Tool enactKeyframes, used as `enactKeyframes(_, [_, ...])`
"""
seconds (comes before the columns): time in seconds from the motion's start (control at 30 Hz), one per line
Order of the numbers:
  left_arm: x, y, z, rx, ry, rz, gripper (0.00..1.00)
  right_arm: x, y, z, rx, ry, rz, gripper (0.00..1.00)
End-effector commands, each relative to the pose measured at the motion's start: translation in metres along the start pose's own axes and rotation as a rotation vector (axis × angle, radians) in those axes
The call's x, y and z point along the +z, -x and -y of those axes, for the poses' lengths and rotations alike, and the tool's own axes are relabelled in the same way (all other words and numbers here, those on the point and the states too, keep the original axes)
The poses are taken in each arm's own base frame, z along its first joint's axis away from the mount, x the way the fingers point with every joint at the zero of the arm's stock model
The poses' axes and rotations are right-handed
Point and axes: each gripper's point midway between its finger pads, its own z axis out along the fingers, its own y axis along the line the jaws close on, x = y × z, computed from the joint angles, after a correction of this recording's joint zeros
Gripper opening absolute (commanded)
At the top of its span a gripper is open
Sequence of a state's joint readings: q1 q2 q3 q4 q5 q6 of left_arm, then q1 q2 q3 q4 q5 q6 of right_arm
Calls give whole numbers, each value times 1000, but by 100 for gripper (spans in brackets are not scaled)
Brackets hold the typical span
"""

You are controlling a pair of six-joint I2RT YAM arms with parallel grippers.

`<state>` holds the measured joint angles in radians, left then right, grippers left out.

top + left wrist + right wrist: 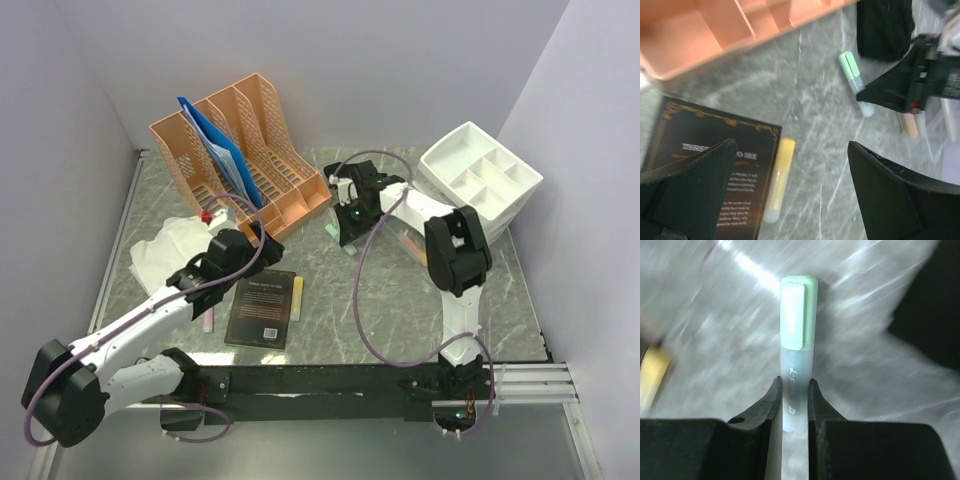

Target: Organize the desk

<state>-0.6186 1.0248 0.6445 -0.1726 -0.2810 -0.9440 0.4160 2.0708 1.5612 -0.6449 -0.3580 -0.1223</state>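
right gripper (795, 386) pinching green highlighter (797, 347), left gripper (791, 145) spread wide

Smooth pale walls with a faint lilac tint stand on three sides of the desk (400, 300): a back wall (350, 60), a slightly darker left wall (50, 150) and a right wall (600, 200). They meet in straight corners. The light is soft and even.

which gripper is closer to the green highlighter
Right. The right gripper has its jaws closed on the green highlighter; the left gripper hangs open apart from it, by the black book and yellow highlighter.
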Motion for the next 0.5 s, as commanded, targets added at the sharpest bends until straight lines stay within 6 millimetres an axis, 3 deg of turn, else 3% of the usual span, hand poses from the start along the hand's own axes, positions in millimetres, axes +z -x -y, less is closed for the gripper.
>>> enactKeyframes(0.0, [6,-23,23,9,-124,-122,99,-59,-16,-39,-164,232,34,0])
enactKeyframes(0.07, [8,-31,27,17,-143,-165,99,-70,-29,-39,-199,266,29,0])
enactKeyframes(0.2, [22,-53,18,78,-106,-261,99,-102,-36,-38,-275,261,90,0])
enactKeyframes(0.37, [33,-75,17,156,-96,-378,99,-129,-36,-11,-290,118,142,0])
enactKeyframes(0.47, [40,-87,18,205,-95,-423,99,-150,-34,22,-224,16,193,0])
